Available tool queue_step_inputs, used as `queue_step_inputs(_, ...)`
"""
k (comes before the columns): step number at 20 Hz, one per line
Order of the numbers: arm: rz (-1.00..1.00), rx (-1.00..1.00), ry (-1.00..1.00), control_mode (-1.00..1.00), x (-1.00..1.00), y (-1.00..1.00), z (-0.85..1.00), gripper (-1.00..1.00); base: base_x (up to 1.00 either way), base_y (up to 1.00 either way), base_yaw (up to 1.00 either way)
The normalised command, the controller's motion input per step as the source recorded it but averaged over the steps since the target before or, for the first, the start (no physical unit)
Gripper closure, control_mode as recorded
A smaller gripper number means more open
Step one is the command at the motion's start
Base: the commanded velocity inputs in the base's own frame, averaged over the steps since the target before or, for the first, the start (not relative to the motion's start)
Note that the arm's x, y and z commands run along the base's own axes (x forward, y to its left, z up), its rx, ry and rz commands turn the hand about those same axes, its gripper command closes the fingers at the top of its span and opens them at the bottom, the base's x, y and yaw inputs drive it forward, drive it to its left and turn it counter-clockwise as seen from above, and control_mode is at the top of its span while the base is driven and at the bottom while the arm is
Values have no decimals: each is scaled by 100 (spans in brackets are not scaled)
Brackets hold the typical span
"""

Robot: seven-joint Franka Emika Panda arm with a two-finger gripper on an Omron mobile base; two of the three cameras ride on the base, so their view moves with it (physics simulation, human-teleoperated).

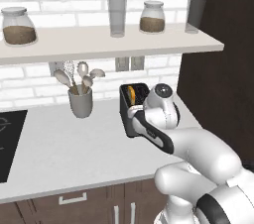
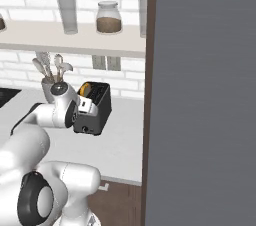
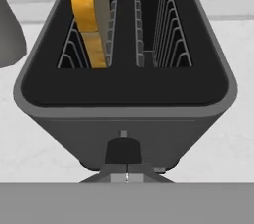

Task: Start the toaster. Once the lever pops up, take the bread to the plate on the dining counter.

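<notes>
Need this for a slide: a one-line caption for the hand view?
Shut gripper at the toaster lever, bread standing in the left slot.

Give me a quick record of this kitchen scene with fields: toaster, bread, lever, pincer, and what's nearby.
toaster: dark grey toaster on the grey counter near the brick wall
bread: slice standing in the left slot as the hand view shows it, sticking up above the top; the other slot is empty
lever: black tab low on the front face
pincer: shut, fingertips together at the lever
nearby: utensil cup to the toaster's left; jars and glasses on the shelf above
</notes>
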Motion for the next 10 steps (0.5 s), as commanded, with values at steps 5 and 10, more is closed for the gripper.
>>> queue_step_inputs(5,-1,0,0,-100,18,0,-5,100,0,0,0)
queue_step_inputs(10,0,0,-1,-100,17,0,-17,100,0,0,0)
